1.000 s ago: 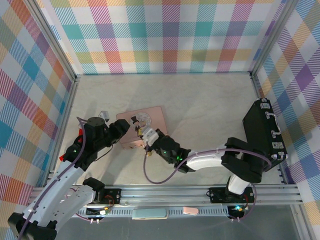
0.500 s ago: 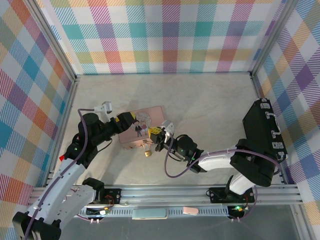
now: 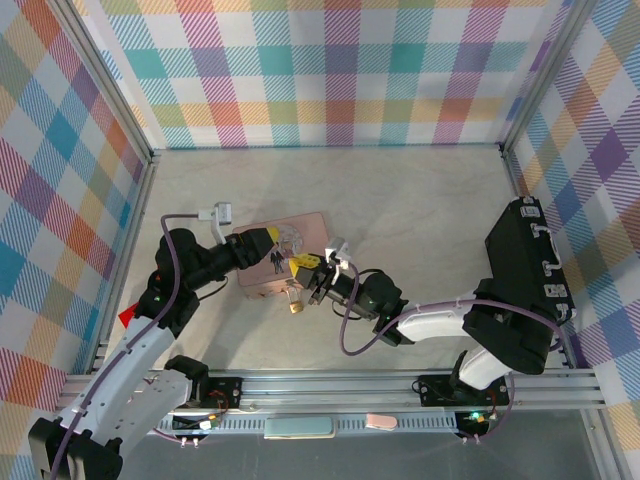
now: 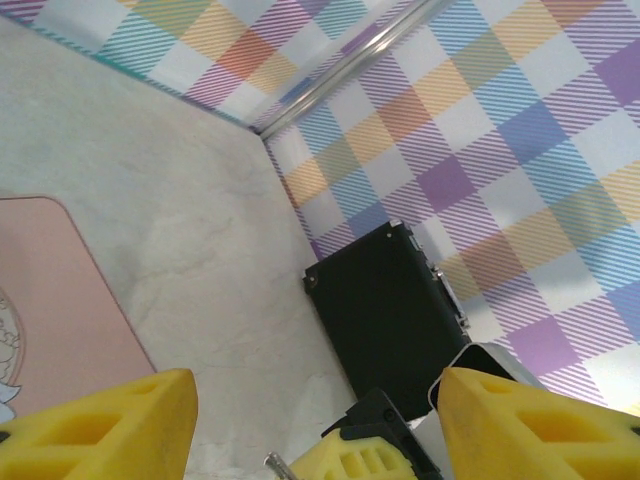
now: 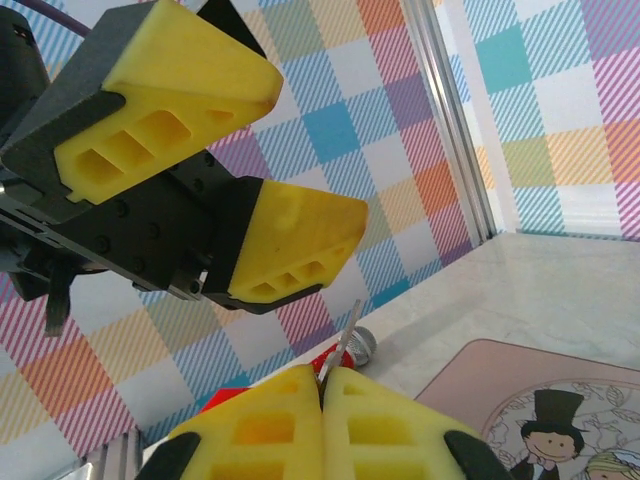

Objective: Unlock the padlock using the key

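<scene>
A: Where is the padlock [image 3: 293, 304] found?

B: It is seen lying on the table [image 3: 420, 210], just beside the near edge of the pink tin [image 3: 312, 226], near the right claw [image 3: 308, 272].

A: And the key [image 5: 343, 338]?

B: It is pinched in the right claw, which is closed tight on it, the thin blade left sticking out. The left claw [image 3: 264, 243] is spread wide, with nothing in it.

A: How is the padlock expected to handle?

B: Light, hard and smooth; it would likely be pushed along by the key. Its brass body should be gripped across the sides, the keyhole left clear.

A: What is gained from each view?

B: The padlock's place is given from overhead; the blade, too small to tell there, is made out from the right wrist.
</scene>
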